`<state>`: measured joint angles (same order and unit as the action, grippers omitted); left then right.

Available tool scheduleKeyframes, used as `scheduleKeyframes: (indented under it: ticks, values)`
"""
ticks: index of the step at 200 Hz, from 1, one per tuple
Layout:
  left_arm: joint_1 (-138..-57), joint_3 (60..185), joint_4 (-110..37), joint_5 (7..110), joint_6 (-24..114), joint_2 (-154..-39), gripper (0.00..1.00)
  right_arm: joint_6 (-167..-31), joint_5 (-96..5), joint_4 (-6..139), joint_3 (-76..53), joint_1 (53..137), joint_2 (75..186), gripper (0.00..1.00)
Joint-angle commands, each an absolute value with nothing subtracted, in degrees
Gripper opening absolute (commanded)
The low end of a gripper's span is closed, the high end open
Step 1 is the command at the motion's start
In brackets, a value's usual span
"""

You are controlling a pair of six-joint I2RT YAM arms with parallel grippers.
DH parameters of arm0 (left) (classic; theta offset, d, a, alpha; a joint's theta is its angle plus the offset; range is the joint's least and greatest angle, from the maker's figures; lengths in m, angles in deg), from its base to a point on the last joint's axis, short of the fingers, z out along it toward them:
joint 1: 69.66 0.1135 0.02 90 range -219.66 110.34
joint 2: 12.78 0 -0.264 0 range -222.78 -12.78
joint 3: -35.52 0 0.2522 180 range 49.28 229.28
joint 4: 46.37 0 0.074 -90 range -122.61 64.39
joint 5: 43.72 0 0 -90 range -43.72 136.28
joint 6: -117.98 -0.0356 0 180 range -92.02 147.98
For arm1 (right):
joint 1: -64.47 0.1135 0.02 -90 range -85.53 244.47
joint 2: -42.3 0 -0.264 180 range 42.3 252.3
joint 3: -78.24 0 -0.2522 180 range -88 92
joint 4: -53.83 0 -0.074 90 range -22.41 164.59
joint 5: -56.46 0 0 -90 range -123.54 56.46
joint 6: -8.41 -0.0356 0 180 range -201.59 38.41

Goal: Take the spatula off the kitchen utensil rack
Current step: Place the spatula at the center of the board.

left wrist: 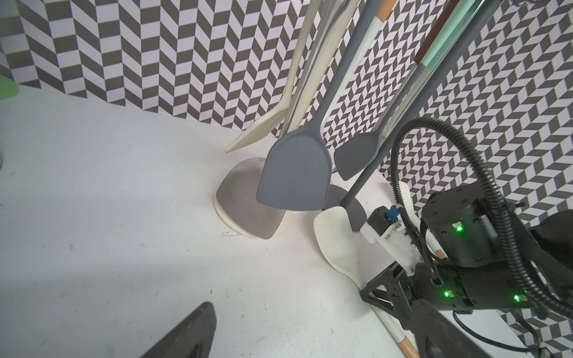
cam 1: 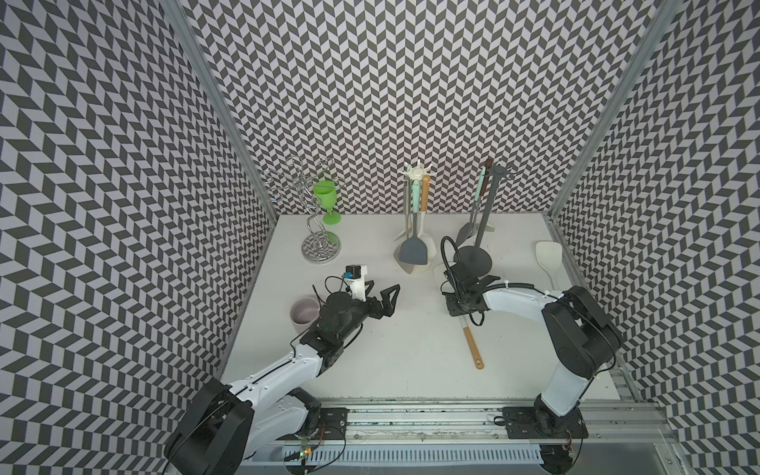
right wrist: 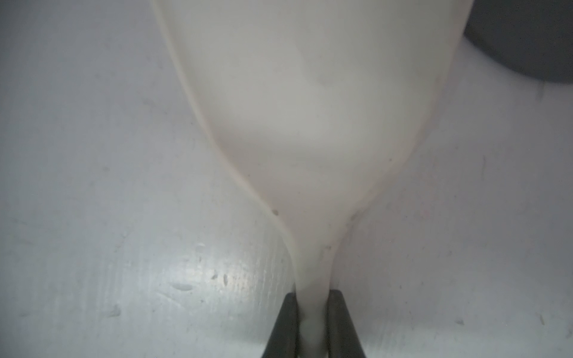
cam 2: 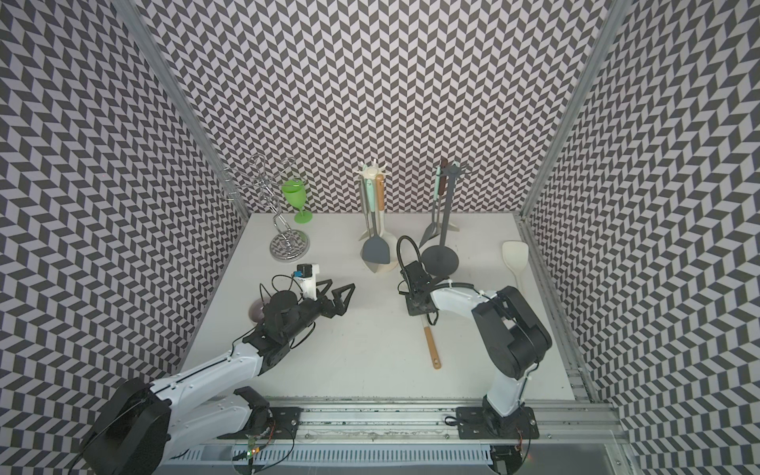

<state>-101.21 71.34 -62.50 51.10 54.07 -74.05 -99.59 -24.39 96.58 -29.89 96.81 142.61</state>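
1. Nearest me, the wood-handled cream spatula (cam 1: 472, 343) lies on the worktop (cam 1: 370, 362) with its handle end toward the front and its blade toward the back. It is on no hook. My call is that the off-the-rack part is done for this one, and only carrying it away or letting go is left.
2. The right gripper (right wrist: 313, 299) has its jaws pinched narrow on the spatula's thin neck, one finger touching each side, just short of where the blade flares. The blade sticks out past the tips and the handle runs back under the wrist. It looks flat on the worktop, but I can't tell if it is raised a hair.
3. The left gripper (cam 1: 385, 288) has its jaws wide and holds nothing. It hovers mid-worktop, well apart from the spatula, with a pink cup (cam 1: 304, 316) beside its wrist.
4. The blade edge sits just beside the round base of the dark utensil rack (cam 1: 473, 259). I can't tell whether they touch.
5. Farther back, the cream utensil rack (cam 1: 417, 173) carries a hanging grey spatula (cam 1: 413, 251) plus other utensils. If that one is the target, nothing is done on it yet. A second cream spatula (cam 1: 548, 253) lies at the worktop's right edge.
6. At the back left are a chrome mug tree (cam 1: 320, 246) and a green goblet (cam 1: 327, 197), neither of them involved.
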Motion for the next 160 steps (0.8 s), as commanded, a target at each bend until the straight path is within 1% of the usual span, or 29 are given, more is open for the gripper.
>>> scheduleKeyframes:
  ticks: [1, 19, 36, 55, 70, 99, 112, 139, 160]
  values:
    - [-100.9, 70.1, -64.6, 49.7, 52.9, -71.9, 1.00, -99.4, -22.8, 103.4, -29.3, 96.3, 137.3, 0.00]
    - [-100.9, 69.7, -64.6, 48.9, 52.9, -71.1, 1.00, -98.3, -23.8, 105.7, -29.0, 94.3, 134.2, 0.00]
    - [-100.9, 69.3, -64.7, 48.7, 52.9, -70.4, 1.00, -96.6, -26.3, 105.8, -29.9, 90.4, 131.9, 0.00]
    - [-100.9, 68.3, -65.8, 48.0, 53.0, -70.0, 1.00, -95.2, -28.7, 105.0, -31.1, 85.6, 131.6, 0.00]
    - [-100.9, 68.0, -66.1, 47.5, 53.1, -70.1, 1.00, -94.4, -29.8, 103.7, -31.6, 83.3, 132.0, 0.00]
    - [-100.8, 67.7, -66.0, 47.0, 52.9, -69.7, 1.00, -92.8, -27.9, 103.8, -30.8, 79.8, 135.1, 0.00]
    - [-100.9, 67.4, -66.0, 46.9, 53.0, -69.0, 1.00, -91.7, -28.8, 103.3, -30.4, 77.4, 136.1, 0.00]
    - [-101.0, 66.8, -66.1, 46.6, 53.3, -68.0, 1.00, -88.5, -29.3, 101.3, -30.5, 72.3, 135.6, 0.00]
    - [-100.9, 66.7, -66.1, 46.6, 53.6, -67.7, 1.00, -86.2, -27.6, 99.5, -30.2, 69.7, 135.5, 0.00]
